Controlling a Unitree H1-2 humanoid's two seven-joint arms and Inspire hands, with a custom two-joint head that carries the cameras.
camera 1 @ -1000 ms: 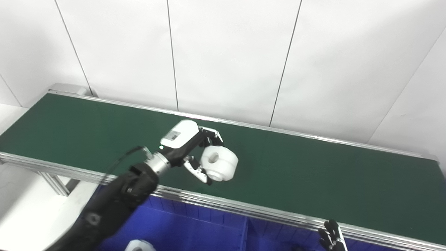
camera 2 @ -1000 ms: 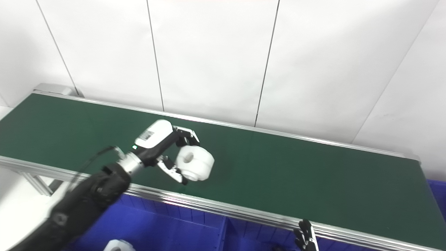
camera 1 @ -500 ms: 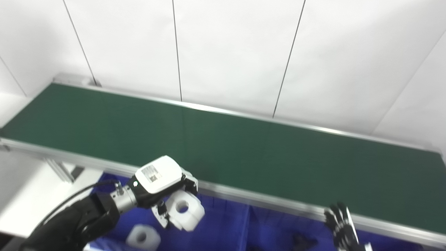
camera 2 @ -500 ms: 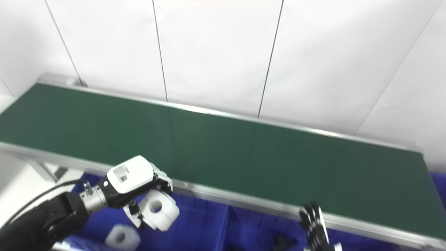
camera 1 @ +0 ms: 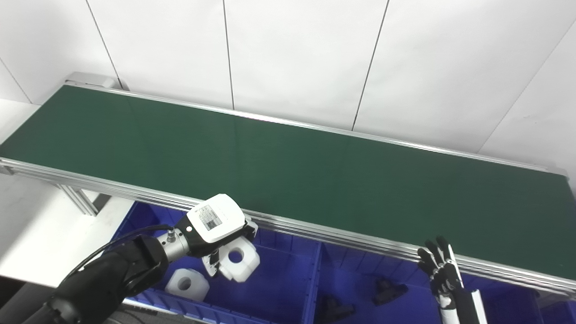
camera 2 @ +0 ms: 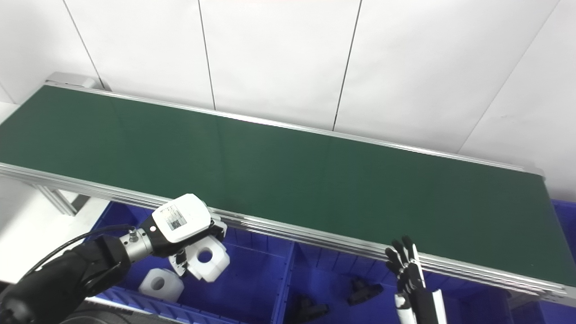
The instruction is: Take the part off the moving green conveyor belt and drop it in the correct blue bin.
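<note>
A long green belt [camera 1: 288, 162] ran across the scene from upper left to lower right, bare of parts, with a white panelled wall behind it. Below its near rail sat a row of blue bins.

At lower left, the left hand [camera 1: 219, 236] hung over the left bin [camera 1: 279, 288], its fingers closed round a white part [camera 1: 238, 258] with a round hole through it. The part was held clear of the bin floor, past the rail, so it looked to be placed there for dropping. A second white part [camera 1: 186, 284] of the same kind already lay in that bin, just left of and below the held one, which suggested this was the right bin for white pieces.

To the right, past a divider, the next bin [camera 1: 364, 279] held two small black parts [camera 1: 387, 290], so the bins seemed to be sorted by kind.

At lower right, the right hand [camera 1: 441, 272] stood upright in front of the rail, fingers spread and holding nothing, probably waiting. Its lower part was cut off by the frame edge, so the wrist was hard to make out.
</note>
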